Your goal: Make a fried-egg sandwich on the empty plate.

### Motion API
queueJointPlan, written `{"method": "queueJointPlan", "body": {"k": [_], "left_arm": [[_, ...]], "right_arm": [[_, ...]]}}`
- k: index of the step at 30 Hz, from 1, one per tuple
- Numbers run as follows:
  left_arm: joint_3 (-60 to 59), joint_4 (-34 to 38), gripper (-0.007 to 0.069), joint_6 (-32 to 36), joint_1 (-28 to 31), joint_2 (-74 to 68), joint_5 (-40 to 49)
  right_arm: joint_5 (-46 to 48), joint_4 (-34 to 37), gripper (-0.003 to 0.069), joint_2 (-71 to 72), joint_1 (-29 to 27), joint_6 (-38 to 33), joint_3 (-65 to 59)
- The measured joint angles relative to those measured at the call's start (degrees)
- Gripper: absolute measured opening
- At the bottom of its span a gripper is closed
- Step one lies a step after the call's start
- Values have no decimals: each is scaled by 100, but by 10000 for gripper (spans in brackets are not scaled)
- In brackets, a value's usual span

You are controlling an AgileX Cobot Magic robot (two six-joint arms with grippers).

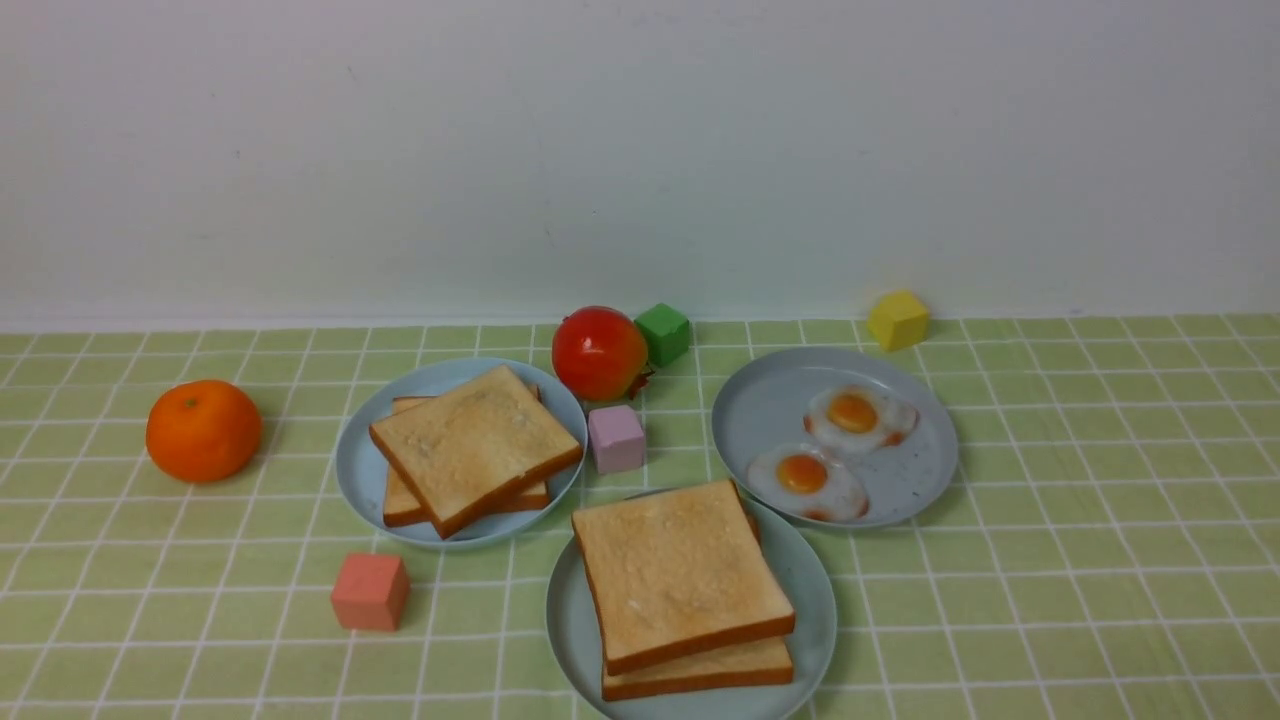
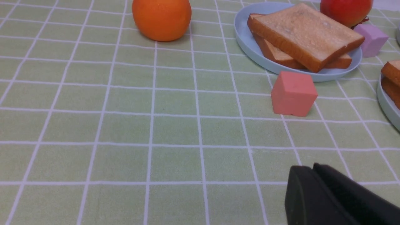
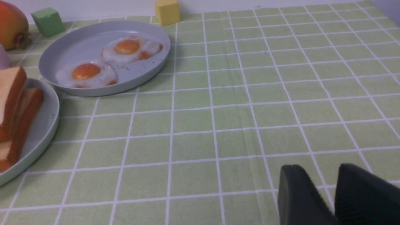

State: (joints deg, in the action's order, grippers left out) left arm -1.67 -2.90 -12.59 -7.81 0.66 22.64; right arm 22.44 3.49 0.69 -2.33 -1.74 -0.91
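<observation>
The sandwich stack (image 1: 680, 570) is being shown as two toast slices, one lying on the other, on the mint-green plate (image 1: 818, 610) nearest the robot at the middle of the front view. Whether an egg is being held between the slices cannot be told.

Three plates are being counted in all. On the left greyish-blue plate (image 1: 355, 480), just beside the mint-green one, a second toast stack (image 1: 475, 445) of two slices is being carried, the upper slice turned askew. On the right greyish-blue plate (image 1: 760, 410), two fried eggs are being displayed side by side, one farther back (image 1: 855, 415) and one nearer (image 1: 805, 478).

Four cubes are being seen on the checked green tablecloth (image 1: 1100, 560): a lilac cube (image 1: 616, 438) between the two greyish-blue plates, a salmon cube (image 1: 370, 592) in front of the left plate, a green cube (image 1: 663, 333) and a yellow cube (image 1: 897, 319) near the wall. One red fruit (image 1: 598, 353) is being shown touching the green cube, and one orange (image 1: 203, 430) well apart at the far left.

The left gripper (image 2: 311, 168) is being kept pressed together above bare cloth, pinching nothing. The right gripper (image 3: 322, 170) is being held spread with a gap between its fingers, nothing in it.
</observation>
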Motion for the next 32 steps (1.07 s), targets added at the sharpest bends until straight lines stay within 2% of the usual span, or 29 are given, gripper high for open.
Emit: {"method": "queueJointPlan", "body": {"k": [32], "left_arm": [[0, 0, 74, 0, 0, 0, 0]], "right_arm": [[0, 0, 227, 0, 0, 0, 0]]}}
